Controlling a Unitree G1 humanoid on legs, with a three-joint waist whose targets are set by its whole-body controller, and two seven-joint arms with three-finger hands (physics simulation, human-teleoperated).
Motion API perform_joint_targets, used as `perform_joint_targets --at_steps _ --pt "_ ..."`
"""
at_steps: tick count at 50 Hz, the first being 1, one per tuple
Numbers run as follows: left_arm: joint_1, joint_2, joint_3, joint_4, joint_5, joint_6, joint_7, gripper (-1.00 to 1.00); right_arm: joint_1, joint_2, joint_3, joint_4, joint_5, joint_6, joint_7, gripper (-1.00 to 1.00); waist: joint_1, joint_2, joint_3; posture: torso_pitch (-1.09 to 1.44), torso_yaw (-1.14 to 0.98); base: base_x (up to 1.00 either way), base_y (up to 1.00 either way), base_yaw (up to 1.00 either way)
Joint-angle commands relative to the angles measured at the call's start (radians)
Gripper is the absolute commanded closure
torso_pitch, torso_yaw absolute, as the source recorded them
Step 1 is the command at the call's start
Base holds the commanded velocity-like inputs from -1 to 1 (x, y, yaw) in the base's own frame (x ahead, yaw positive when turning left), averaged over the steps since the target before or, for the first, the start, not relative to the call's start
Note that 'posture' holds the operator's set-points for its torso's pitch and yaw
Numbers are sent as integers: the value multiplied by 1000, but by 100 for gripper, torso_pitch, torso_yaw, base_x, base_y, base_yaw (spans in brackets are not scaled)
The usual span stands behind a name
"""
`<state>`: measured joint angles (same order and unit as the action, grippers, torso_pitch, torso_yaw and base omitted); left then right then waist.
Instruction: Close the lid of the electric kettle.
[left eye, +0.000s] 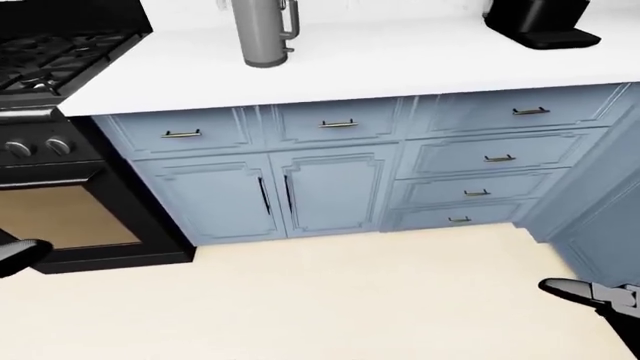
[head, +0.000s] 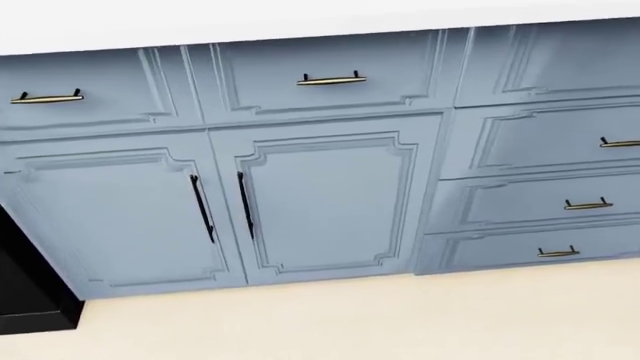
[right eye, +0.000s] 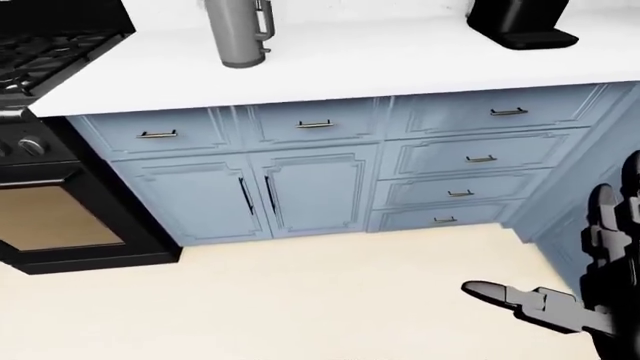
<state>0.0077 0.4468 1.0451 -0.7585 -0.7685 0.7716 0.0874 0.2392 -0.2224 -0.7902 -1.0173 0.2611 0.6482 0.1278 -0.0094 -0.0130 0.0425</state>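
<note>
The electric kettle (left eye: 263, 34) is a grey metal cylinder with a side handle, standing on the white counter (left eye: 400, 64) at the top of the left-eye view. The frame cuts off its top, so the lid is hidden. Both hands hang low over the floor, far below the kettle. My right hand (right eye: 570, 281) is open at the bottom right of the right-eye view, one finger stretched left and the others raised. Only a dark stub of my left hand (left eye: 18, 256) shows at the left edge.
Blue cabinet doors and drawers (head: 320, 202) fill the head view under the counter. A black stove with an oven door (left eye: 60, 217) stands left of them. A black appliance (left eye: 540, 22) sits on the counter at the top right. Cream floor (left eye: 330, 300) lies between me and the cabinets.
</note>
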Motion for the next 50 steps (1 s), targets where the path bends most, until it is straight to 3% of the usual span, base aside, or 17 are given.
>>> perform_joint_targets --at_steps 1,3,5,8,14,18,20,23,28,31,32,33,39,44,45,47,50 --pt "-9 19 11 -19 6 -34 -5 -100 -9 -3 -1 -30 -9 -29 11 -100 1 2 0 0 0 0 30 0" --pt "-9 19 12 -21 6 -33 -6 -100 -8 -5 -2 -30 -5 -28 10 -100 -2 37 2 0 0 0 30 0" --pt "-9 17 10 -22 9 -34 -8 -100 -13 3 0 -30 -17 -28 18 -100 0 108 -18 0 0 0 30 0" --pt "-9 16 11 -23 9 -33 -10 -100 -20 13 -4 -30 -31 -25 32 -100 8 84 3 0 0 0 30 0" --pt "-9 15 11 -24 9 -31 -13 -100 -28 20 -8 -30 -42 -20 46 -100 6 24 3 0 0 0 30 0" --pt "-10 17 12 -27 7 -27 -9 -100 -28 22 -4 -30 -48 -20 46 -100 5 -42 -3 0 0 0 30 0" --pt "-10 17 11 -26 7 -27 -9 -100 -32 25 -3 -30 -55 -18 51 -100 -5 -17 -1 0 0 0 31 0" --pt "-11 18 10 -28 7 -26 -8 -100 -33 28 -2 -30 -59 -18 54 -100 0 -27 -12 0 0 0 30 0" --pt "-12 18 8 -29 5 -26 -9 -100 -36 32 2 -30 -65 -17 58 -100 0 29 2 0 0 0 30 0" --pt "-12 18 8 -28 6 -25 -9 -100 -42 42 2 -30 -80 -16 71 -100 5 137 -25 0 0 0 30 0" --pt "-13 17 6 -29 7 -26 -9 -100 -44 43 1 -30 -80 -14 72 -100 11 78 -4 0 0 0 30 0" --pt "-12 16 4 -28 9 -28 -10 -100 -46 45 1 -30 -84 -14 75 -100 9 92 0 0 0 0 30 0" --pt "-13 14 4 -27 9 -29 -12 -100 -53 52 2 -30 -98 -12 86 -100 9 34 1 0 0 0 30 0" --pt "-13 12 -1 -28 15 -31 -13 -100 -58 57 1 -30 -106 -11 93 -100 5 -50 -8 0 0 0 30 0" --pt "-13 12 -1 -28 15 -30 -13 -100 -58 57 1 -30 -106 -11 94 -100 -6 -11 -1 0 0 0 30 0" --pt "-14 12 -1 -29 14 -28 -12 -100 -58 58 1 -30 -108 -11 95 -100 1 -31 -6 0 0 0 30 0" --pt "-14 12 -4 -32 15 -26 -10 -100 -61 60 1 -30 -113 -10 98 -100 2 -19 -11 0 0 0 30 0"
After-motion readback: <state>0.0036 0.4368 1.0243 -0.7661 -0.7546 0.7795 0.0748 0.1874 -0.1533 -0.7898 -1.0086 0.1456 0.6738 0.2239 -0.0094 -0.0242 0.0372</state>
